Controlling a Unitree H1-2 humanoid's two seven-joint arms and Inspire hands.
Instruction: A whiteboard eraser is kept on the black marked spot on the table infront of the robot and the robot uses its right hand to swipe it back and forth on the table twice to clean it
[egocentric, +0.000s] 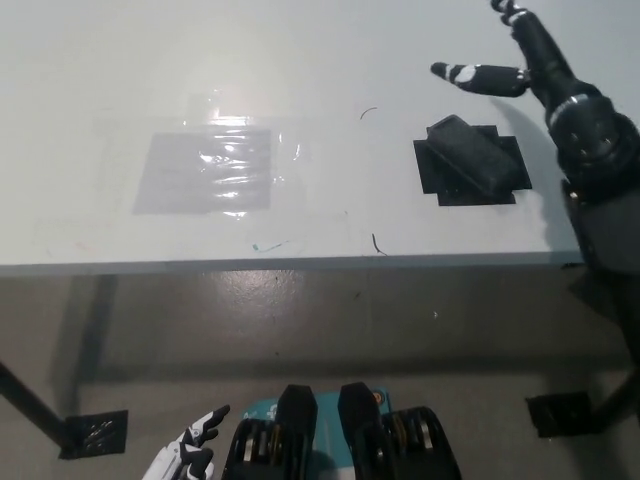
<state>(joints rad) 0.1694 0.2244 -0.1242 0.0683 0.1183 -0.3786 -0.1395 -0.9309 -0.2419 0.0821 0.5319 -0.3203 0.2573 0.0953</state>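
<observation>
Black on white is what I get from the head camera: the whiteboard eraser (477, 158) lies on the black marked spot (468, 168), tilted a little across the square so that the mark's edges and corners show around it, and nothing is touching it. The spot sits on the white table (300, 60), close to the table's near edge. My right hand (520, 60) is raised beyond the eraser and slightly to its right, clear of it, with the fingers (470, 74) spread wide and holding nothing; one of them reaches out sideways above the far side of the spot. The black forearm runs down the side of the view to the right of the eraser. Well to the left of the eraser a sheet of clear plastic film (207, 170) lies flat on the table, catching the glare, and between the film and the eraser there are a few thin pen marks (376, 243) on the surface. My left hand (190, 452) rests low, below the table's near edge and far from the eraser; its fingers are open.
</observation>
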